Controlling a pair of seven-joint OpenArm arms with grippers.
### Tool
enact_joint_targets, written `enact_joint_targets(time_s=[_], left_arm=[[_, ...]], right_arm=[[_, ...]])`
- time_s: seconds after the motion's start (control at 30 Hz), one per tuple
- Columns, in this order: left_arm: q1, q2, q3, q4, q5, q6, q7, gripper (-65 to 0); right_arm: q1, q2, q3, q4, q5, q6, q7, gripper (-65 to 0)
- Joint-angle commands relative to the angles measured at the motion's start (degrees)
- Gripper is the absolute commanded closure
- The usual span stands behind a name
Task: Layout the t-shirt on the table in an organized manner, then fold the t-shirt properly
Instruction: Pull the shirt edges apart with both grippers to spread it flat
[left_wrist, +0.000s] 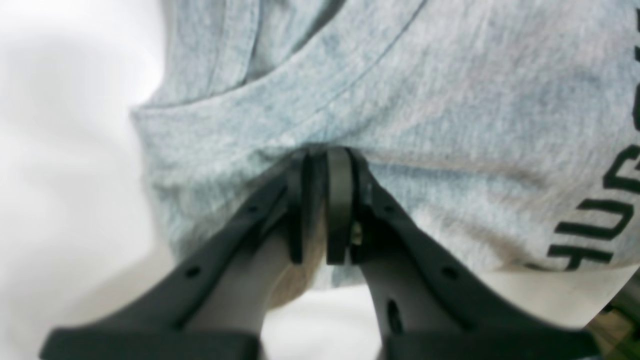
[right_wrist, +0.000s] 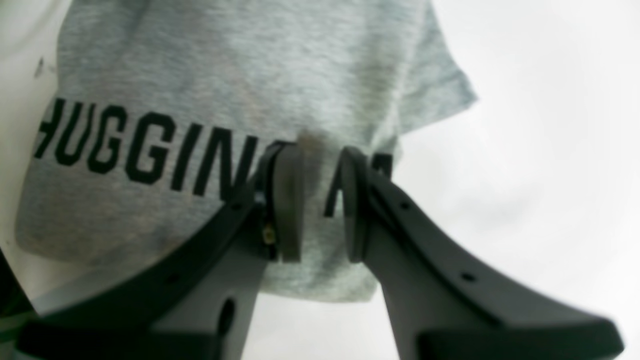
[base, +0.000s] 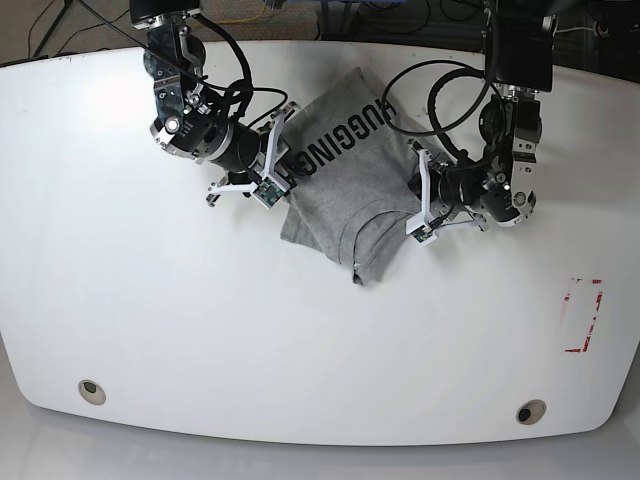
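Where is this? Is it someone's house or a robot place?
Probably a robot lab or workshop, not a house. Two robot arms are fixed at the edge of a big white table, each hand pinching a grey t-shirt, and loose cables trail behind them.

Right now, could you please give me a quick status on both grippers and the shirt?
Left gripper shut on shirt edge. Right gripper pinching shirt by the lettering. Shirt bunched, unfolded, on table. Nothing in the way.

Right jaws hide part of the t-shirt (right_wrist: 210, 70) lettering
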Motion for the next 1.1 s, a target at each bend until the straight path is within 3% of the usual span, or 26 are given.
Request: enact_joint_targets(time_s=[0.0,0.37,0.53,0.6,0.93,1.07], left_arm=[[-1.9,-0.3,-0.4,4.5,-0.7,-0.1,1.3,-4.2],[4.4,-0.3,-0.2,17.3,-0.8,-0.1,5.0,-4.2],[8.4,-0.3,-0.2,16.5,-0.7,-0.1,4.0,-4.2],[10.0,-0.2,-0.2,15.1,-0.6,-0.1,1.6,-4.2],[10.2,-2.5,3.8,-1.6,-0.3,-0.1,-11.3,-4.2],[6.0,-4.2,6.0,-6.2,-0.3,-0.1,-12.2,-4.2]], right_arm=[[1.0,0.3,0.2,0.8,0.6,0.2,1.4,-12.5],[3.7,0.4,0.2,-5.8,0.6,0.6,2.0,-12.4],[3.4,0.4,0.1,-10.6,0.6,0.6,8.4,-12.4],[3.2,0.4,0.1,-13.2,0.6,0.5,10.9,-12.4],[0.8,-0.1,0.1,-15.7,0.6,0.2,11.1,-12.4],[-1.4,-1.1,0.0,-14.0,0.7,0.2,11.1,-12.4]])
